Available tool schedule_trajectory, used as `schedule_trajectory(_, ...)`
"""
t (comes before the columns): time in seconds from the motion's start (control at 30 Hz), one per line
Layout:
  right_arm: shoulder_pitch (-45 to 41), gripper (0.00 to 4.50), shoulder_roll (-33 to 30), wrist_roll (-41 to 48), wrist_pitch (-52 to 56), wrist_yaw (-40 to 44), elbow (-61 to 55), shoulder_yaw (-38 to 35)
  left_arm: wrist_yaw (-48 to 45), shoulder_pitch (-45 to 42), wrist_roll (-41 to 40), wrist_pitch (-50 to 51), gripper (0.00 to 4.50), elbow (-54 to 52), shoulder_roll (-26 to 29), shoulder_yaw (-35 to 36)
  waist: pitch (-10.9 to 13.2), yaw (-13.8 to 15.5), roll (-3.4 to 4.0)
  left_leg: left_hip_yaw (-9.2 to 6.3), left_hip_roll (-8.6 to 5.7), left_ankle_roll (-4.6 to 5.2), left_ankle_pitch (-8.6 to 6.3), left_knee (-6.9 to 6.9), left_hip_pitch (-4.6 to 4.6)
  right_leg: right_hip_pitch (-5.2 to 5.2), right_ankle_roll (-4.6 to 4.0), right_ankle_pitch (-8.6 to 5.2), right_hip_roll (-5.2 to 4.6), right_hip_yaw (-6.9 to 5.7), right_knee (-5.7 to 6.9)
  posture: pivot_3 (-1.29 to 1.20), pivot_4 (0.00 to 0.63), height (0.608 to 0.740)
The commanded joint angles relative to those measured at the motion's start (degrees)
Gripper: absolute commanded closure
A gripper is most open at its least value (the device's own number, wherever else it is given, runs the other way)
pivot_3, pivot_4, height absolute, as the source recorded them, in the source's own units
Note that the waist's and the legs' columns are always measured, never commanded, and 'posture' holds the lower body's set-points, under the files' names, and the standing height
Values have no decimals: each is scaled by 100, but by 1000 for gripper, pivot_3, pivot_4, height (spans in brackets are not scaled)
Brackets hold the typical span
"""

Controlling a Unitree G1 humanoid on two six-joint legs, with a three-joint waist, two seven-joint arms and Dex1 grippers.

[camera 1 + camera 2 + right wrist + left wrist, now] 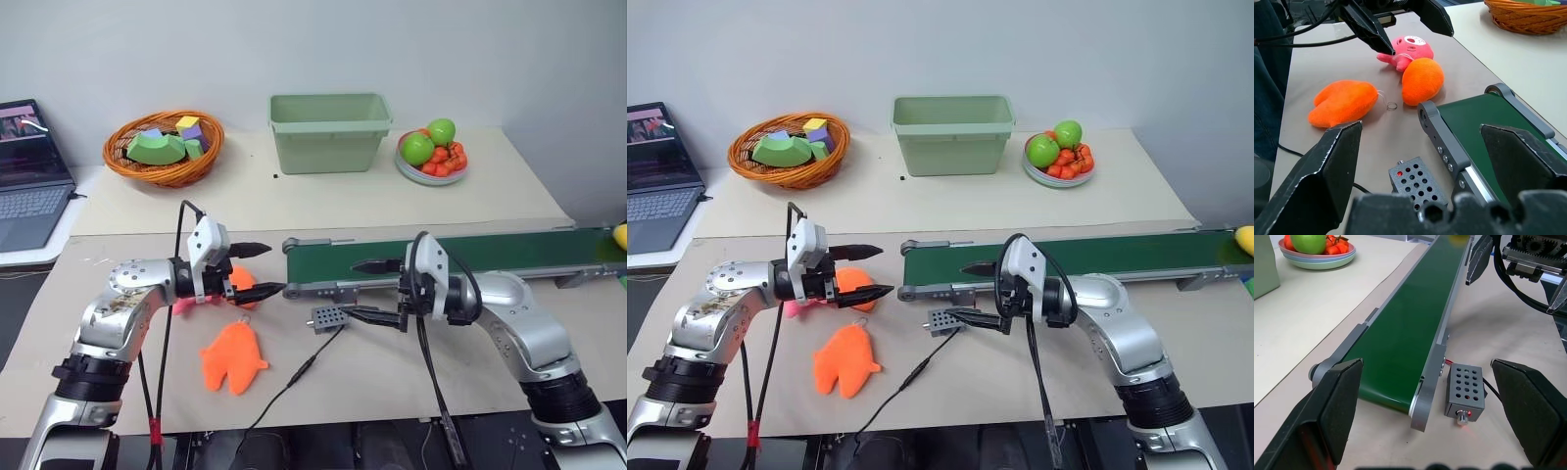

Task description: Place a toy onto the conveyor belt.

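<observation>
The left gripper [258,270] hovers wide open over the table, holding nothing. The right gripper [370,290] (also spread wide and empty) faces it at the conveyor belt's [490,250] near end. The yellow toy [620,235] rides the belt's far right end.

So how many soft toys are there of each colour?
Orange: 2, flat orange plush, round orange plush
Pink: 1, pink plush
Yellow: 1, yellow toy, at the conveyor belt's far end
Total: 4
</observation>
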Motion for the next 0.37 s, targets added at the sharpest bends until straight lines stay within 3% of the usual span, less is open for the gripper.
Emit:
schedule_trajectory(0.03, -11, 0, 0, 66, -140, 24, -178, -176, -38, 11, -86, -38, 53, -235, 11, 141, 0, 1, 0, 0, 0, 0, 0, 0, 0, 0, 0, 0, 0, 0, 0, 0, 150, 728)
schedule_trajectory(0.37, 4, 0, 16, 87, -125, 18, -204, -171, -64, 17, -136, 44, 53, -269, 26, 157, 0, 1, 0, 0, 0, 0, 0, 0, 0, 0, 0, 0, 0, 0, -1, 0, 150, 728)
